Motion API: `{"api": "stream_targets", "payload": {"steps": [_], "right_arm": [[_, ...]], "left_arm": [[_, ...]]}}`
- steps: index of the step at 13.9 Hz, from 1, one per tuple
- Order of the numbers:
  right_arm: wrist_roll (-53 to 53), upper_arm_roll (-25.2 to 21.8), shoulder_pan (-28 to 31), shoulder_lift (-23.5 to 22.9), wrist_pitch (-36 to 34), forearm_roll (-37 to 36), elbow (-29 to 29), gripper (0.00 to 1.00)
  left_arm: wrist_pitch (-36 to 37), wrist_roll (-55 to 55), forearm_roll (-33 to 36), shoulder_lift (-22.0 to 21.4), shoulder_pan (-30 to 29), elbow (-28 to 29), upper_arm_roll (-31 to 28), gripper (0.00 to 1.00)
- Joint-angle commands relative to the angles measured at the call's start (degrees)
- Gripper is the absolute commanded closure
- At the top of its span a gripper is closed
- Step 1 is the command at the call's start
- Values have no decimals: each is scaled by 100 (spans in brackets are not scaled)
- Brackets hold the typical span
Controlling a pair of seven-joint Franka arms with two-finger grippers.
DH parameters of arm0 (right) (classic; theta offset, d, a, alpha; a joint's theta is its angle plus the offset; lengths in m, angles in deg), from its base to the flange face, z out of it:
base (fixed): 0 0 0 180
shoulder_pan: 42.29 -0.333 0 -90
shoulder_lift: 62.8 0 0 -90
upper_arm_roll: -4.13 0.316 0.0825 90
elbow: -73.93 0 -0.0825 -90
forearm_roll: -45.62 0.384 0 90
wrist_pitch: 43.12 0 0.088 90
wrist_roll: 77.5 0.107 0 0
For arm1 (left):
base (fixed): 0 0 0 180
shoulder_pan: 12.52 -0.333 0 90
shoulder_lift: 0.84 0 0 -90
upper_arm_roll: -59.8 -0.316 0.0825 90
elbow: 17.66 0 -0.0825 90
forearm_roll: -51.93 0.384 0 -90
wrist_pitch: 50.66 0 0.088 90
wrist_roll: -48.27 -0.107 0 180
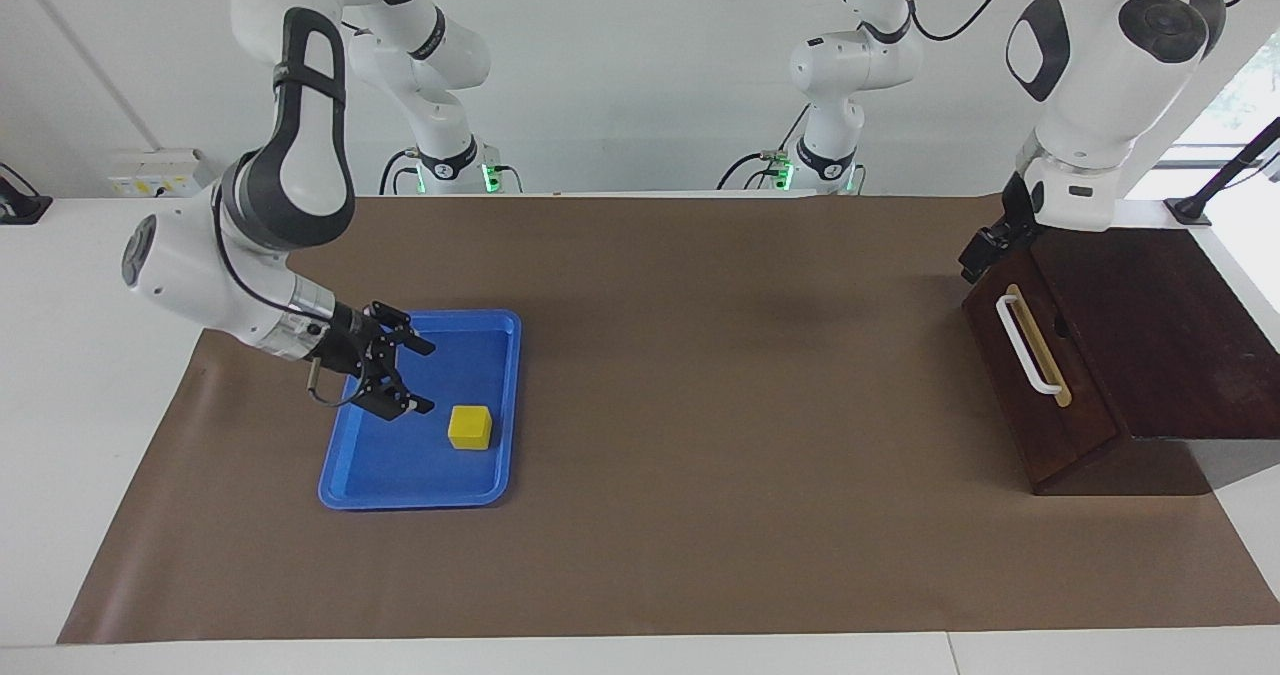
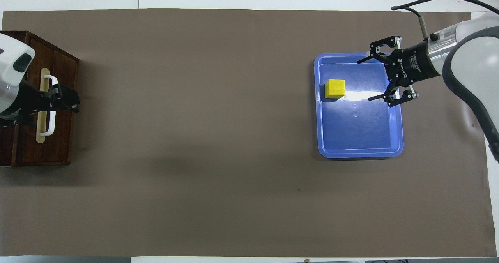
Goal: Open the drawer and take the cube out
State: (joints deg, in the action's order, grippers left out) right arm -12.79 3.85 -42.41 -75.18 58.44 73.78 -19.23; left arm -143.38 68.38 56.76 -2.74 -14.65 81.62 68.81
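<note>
Legible markings: one only. White lettering runs along the black body of the right gripper (image 2: 372, 77), above the blue tray (image 2: 395, 138) edge; it appears to read "ROBOTIQ", partly unclear. No other text, numbers or signs can be read anywhere.

One cube (image 1: 470, 427), one tray (image 1: 505, 395), one drawer (image 1: 1040, 385), two pincers.

**Both grippers held up in the air**

The right arm is bent down from its base, and its wrist is tipped low and sideways. The right gripper (image 1: 412, 378) is held with its fingers spread wide apart, and nothing is gripped between them. The left arm is reached out high, and the left gripper (image 1: 978, 252) is pointed downward.
</note>
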Motion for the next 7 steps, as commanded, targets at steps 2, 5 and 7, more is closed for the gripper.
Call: {"api": "stream_targets", "payload": {"steps": [2, 5, 7], "right_arm": [[-544, 63, -163, 884, -408, -968, -158, 0], [-1298, 72, -287, 1394, -751, -1566, -158, 0], [-2604, 72, -322, 1527, -848, -1952, -158, 0]], "left_arm": [[315, -419, -209, -118, 134, -232, -32, 0], [404, -611, -377, -136, 186, -365, -93, 0], [482, -701, -395, -109, 178, -444, -119, 0]]}}
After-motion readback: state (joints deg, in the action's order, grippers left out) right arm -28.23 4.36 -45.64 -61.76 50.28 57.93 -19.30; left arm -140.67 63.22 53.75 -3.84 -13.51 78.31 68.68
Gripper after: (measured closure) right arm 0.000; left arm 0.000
